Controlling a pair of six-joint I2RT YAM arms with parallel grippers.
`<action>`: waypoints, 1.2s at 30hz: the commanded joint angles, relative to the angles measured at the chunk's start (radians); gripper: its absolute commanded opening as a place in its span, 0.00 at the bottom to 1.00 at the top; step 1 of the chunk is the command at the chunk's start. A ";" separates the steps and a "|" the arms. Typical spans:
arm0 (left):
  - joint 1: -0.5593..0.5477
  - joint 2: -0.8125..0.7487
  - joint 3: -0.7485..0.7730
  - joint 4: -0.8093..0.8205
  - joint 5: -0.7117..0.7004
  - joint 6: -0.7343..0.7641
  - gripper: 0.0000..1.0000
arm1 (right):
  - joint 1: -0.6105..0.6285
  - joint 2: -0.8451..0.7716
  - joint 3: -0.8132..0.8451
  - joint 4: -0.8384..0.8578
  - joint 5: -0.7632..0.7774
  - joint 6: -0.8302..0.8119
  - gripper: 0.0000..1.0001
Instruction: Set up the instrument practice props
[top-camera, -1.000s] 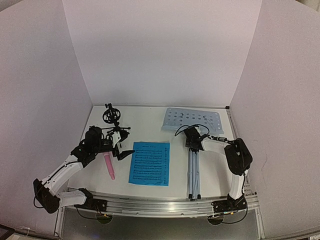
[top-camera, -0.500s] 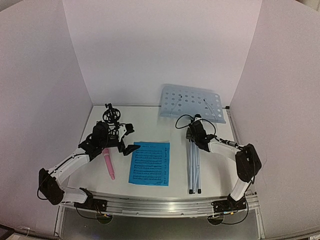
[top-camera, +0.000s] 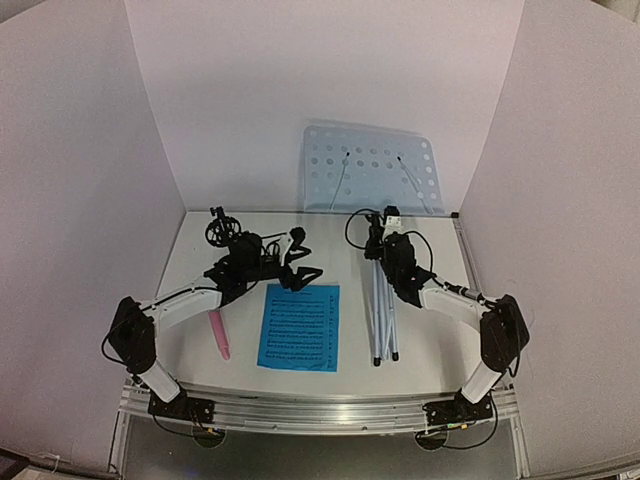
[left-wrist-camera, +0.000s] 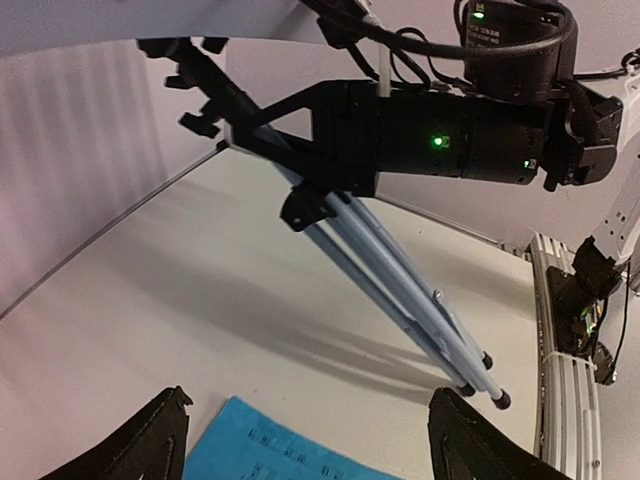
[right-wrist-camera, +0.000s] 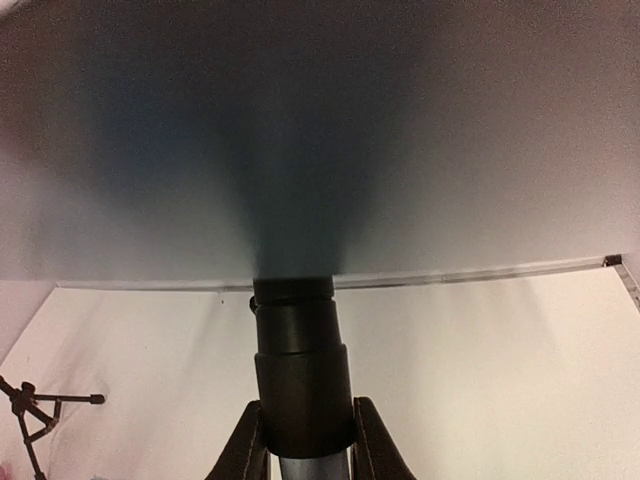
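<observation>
The silver music stand (top-camera: 381, 318) leans up from the table, its legs folded and its feet on the table. Its perforated pale desk (top-camera: 370, 168) is raised against the back wall. My right gripper (top-camera: 379, 244) is shut on the stand's black collar (right-wrist-camera: 300, 370), with the desk's underside (right-wrist-camera: 320, 140) right above. My left gripper (top-camera: 300, 262) is open and empty over the top edge of the blue sheet music (top-camera: 300, 327). The left wrist view shows the stand's legs (left-wrist-camera: 400, 290) ahead and the sheet (left-wrist-camera: 270, 455) below. The pink microphone (top-camera: 218, 334) lies left of the sheet. The black tripod mic mount (top-camera: 222, 232) stands at the back left.
White walls close in the back and both sides of the table. A metal rail (top-camera: 320, 410) runs along the near edge, with both arm bases on it. The right arm's black wrist (left-wrist-camera: 450, 130) and cable hang over the stand in the left wrist view.
My right gripper has lifted the stand's desk end off the table, tipping the stand up on its feet. My left arm has swung right from beside the mic mount towards the stand, jaws open.
</observation>
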 joint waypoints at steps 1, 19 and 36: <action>-0.046 0.128 0.068 0.282 -0.007 -0.106 0.85 | 0.008 -0.086 0.085 0.604 0.031 -0.069 0.00; -0.115 0.527 0.385 0.438 0.080 -0.055 0.97 | 0.023 -0.018 0.096 0.926 -0.065 -0.229 0.00; -0.141 0.625 0.508 0.470 -0.119 0.035 0.35 | 0.036 -0.040 0.036 0.927 -0.038 -0.347 0.00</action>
